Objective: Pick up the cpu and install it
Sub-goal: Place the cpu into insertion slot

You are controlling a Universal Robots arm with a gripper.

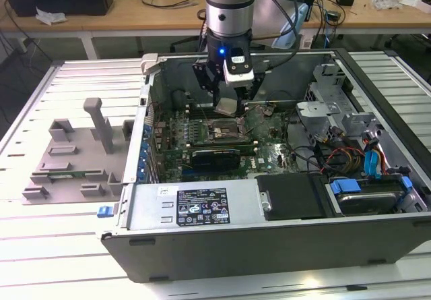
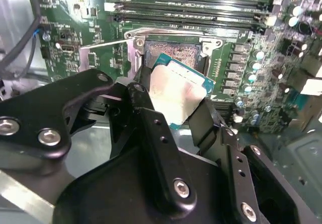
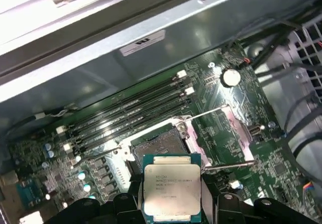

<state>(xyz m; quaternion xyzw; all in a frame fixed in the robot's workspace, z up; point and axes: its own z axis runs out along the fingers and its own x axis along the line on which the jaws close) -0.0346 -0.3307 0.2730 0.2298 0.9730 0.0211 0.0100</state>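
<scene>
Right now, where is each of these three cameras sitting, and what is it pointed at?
Exterior view: off the arm, raised, looking down into the open computer case; shows the arm and gripper.
First wrist view: on the wrist, facing the motherboard past the cpu; black fingers show.
Second wrist view: on the wrist, looking along the gripper at the motherboard.
Shared: both wrist views show the gripped cpu beside the open socket.
</scene>
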